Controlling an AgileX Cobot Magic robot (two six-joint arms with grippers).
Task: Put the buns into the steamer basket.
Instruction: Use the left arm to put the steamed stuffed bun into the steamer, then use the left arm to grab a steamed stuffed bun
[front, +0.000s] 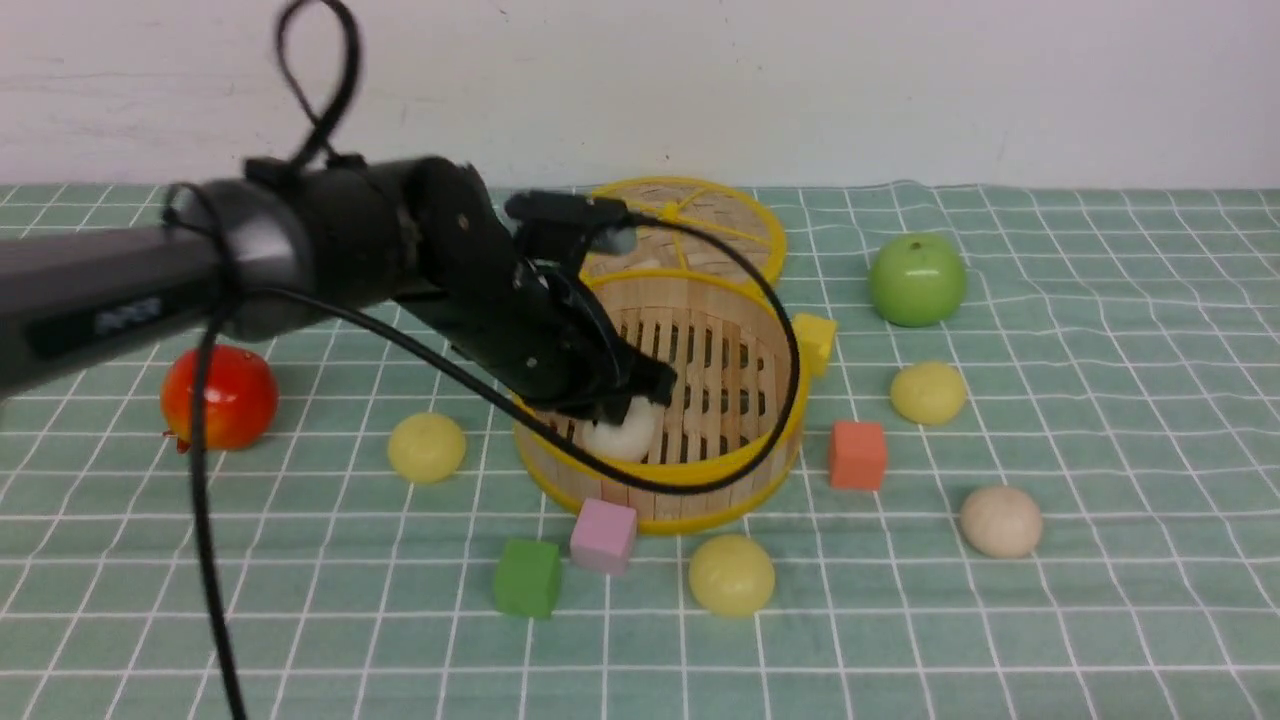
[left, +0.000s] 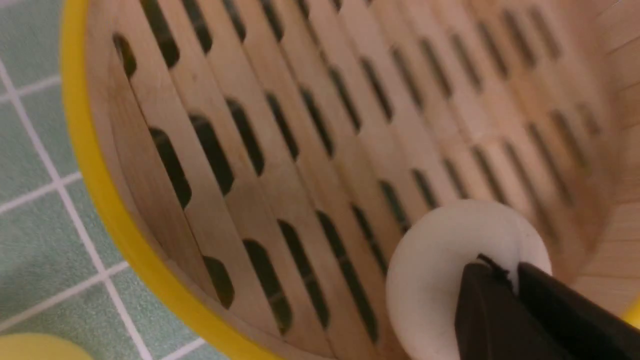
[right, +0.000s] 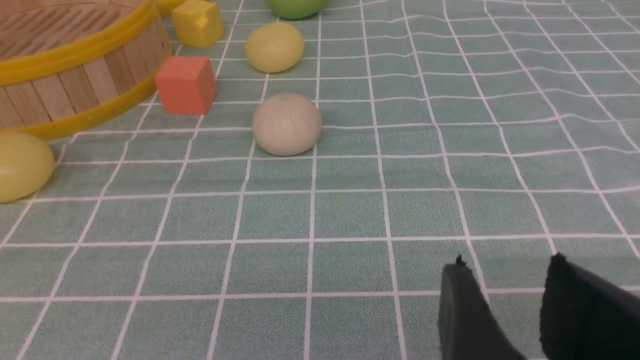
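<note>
Inside the steamer basket (front: 741, 377), white bun (front: 622, 432) beneath left pincer (left: 492, 272)

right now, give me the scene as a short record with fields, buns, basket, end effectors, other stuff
basket: round bamboo steamer basket with yellow rims, uncovered
bun inside: small white rounded bun
buns outside: three pale yellow rounded buns, one beige rounded bun
left end effector: at the white bun, tips nearly together
right end effector: tips apart, nothing between them
lid: flat woven yellow-rimmed lid, behind basket
fruit: shiny green apple, red fruit
task status: four buns left
</note>
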